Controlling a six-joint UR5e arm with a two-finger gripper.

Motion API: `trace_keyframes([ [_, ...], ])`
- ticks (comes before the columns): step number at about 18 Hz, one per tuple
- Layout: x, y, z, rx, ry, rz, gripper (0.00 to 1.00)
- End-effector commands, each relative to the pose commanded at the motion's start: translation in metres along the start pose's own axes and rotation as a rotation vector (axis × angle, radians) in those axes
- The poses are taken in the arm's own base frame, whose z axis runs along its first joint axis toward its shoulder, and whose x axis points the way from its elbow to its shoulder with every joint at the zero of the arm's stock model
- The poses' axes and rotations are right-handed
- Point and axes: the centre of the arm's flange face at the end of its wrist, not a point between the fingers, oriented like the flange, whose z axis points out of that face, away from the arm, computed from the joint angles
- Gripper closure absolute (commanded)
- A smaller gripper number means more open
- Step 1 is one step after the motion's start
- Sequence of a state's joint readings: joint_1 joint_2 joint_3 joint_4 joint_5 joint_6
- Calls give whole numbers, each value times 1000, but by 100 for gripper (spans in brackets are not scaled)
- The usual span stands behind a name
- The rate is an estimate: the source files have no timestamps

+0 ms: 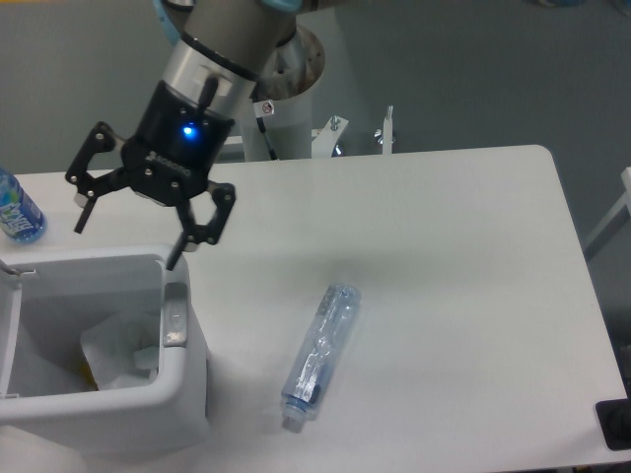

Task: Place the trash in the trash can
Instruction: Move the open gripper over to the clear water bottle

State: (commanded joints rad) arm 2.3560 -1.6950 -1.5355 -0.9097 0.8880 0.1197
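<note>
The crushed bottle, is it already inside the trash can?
No, the crushed bottle lies on the table to the right of the trash can, outside it.

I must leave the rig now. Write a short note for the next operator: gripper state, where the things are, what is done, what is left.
Gripper: open, empty, hovering above the trash can.
White wrapper: lying inside the can, so this part is done.
Crushed clear bottle: lying on the table to the right of the can, untouched.
Left: pick up the bottle and drop it in the can.
The blue-labelled water bottle at the left edge is not trash.
</note>
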Motion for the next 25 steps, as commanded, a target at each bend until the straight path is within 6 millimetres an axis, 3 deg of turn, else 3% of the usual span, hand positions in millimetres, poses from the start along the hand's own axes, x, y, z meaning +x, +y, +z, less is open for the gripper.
trace_keyframes([
  [2, -26, -3, -11, 11, -69, -28, 0],
  [5, -82, -11, -38, 50, -145, -82, 0],
  [9, -140, -22, -32, 17, -298, -67, 0],
  [13, -200, -21, 19, -74, -373, -29, 0],
  [15, -215, -19, 53, -133, -407, -2, 0],
  [17, -227, -4, 84, -209, -414, 59, 0],
  [19, -225, 18, 115, -308, -409, 165, 0],
  [25, -229, 67, 165, -450, -368, 258, 0],
])
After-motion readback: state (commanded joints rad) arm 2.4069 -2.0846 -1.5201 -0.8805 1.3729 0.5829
